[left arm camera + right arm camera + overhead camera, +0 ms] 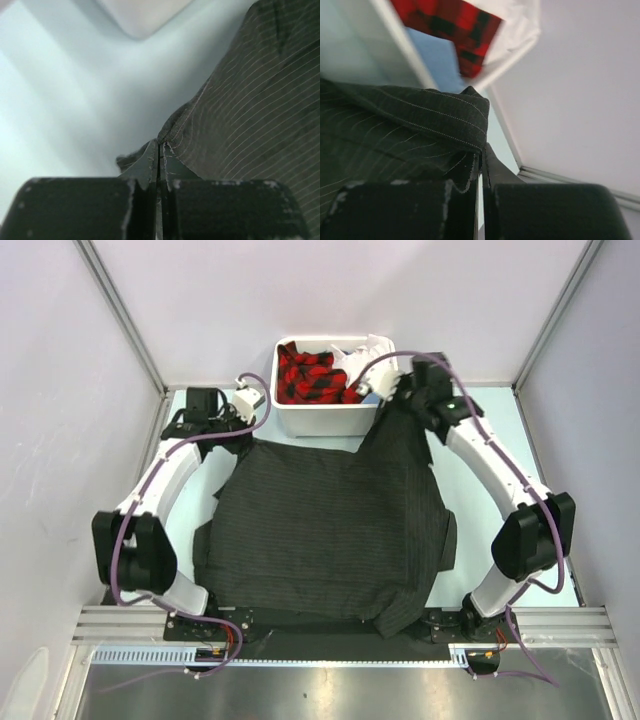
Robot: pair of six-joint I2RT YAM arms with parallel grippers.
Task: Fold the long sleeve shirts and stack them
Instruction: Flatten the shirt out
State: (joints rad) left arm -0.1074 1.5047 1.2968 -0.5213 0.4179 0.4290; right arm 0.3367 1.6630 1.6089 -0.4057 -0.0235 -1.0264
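Note:
One long sleeve shirt, black with fine pale pinstripes, lies spread across the table. Its far-right part is drawn up into a peak beside the bin. My right gripper holds that peak; in the right wrist view the jaws are shut on the shirt's folded hem. My left gripper sits at the shirt's far-left corner. In the left wrist view it is shut, pinching the striped edge of the shirt well above the table.
A white bin stands at the back centre, right behind the shirt, holding a red-and-black plaid garment and white cloth. The right wrist view shows the bin's wall, the plaid and the enclosure wall close by.

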